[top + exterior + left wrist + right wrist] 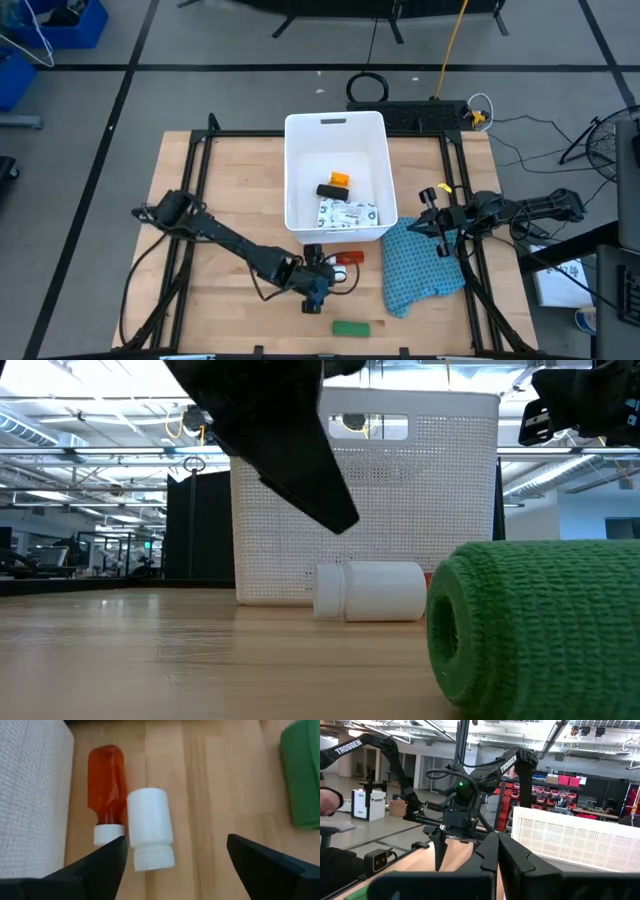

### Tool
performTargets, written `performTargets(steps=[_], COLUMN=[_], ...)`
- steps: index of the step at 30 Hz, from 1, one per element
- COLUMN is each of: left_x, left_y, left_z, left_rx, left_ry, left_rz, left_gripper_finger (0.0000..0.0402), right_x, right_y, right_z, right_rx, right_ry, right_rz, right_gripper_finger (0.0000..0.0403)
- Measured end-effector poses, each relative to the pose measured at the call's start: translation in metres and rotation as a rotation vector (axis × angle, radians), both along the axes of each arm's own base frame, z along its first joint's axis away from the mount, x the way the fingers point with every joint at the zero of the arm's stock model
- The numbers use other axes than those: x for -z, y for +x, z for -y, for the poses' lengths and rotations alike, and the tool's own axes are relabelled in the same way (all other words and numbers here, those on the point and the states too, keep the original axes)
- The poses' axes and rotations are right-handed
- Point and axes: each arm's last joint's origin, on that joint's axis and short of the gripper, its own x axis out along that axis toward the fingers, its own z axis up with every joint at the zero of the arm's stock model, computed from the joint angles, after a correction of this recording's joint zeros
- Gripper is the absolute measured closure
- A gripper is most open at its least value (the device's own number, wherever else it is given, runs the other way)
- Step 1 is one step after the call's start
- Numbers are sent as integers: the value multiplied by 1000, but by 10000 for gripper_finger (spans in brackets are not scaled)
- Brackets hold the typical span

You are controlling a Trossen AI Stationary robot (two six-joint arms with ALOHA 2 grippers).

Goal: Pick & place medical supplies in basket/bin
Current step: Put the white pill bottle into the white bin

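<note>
While the left end effector (172,857) hangs open over the wooden table (230,190), the small white plastic bottle (149,829) lies below its fingers, touching the small red bottle (106,790) beside the big white plastic tub (335,135). The right end effector (443,238) is closed, over the blue patterned cloth (420,268).

Light wood table (230,190) w/ black frame rails along the edges. On it, at centre-far side: white tub (335,178). Just beside its near wall lie small red bottle (106,785) and small white bottle (149,827), both on their side, touching each other. Near front edge: green bar (351,327), apart from the bottles. Right of the tub: blue-teal patterned cloth (424,263), flat, one corner touching the tub.
</note>
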Motion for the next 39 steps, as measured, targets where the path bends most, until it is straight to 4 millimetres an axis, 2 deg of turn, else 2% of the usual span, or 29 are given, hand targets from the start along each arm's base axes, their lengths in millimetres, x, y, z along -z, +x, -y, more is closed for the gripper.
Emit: performTargets(steps=[4,11,18,26,29,33,35,39], left_x=[14,42,43,43,43,41,34,-3], left_y=[5,11,16,17,17,17,15,9], left_z=[0,-4,-14,-15,-12,-8,-6,-1], left_rx=[3,-25,-72,-18,38,102,144,232], left_ry=[8,24,1,-58,-72,-46,-24,34], left_rz=[-18,-69,-66,-85,-95,-79,-64,36], left_gripper_finger=[55,83,128,221,222,222,222,209], right_x=[0,1,1,1,1,1,1,1], right_y=[0,1,1,1,1,1,1,1], right_z=[0,0,0,0,0,0,0,0], right_rx=[1,2,4,4,5,5,5,5], right_ry=[0,-3,-11,-12,-11,-11,-11,-11], right_rz=[-4,-13,-11,-12,-12,-12,-12,-12], right_gripper_finger=[403,403,403,403,403,403,403,403])
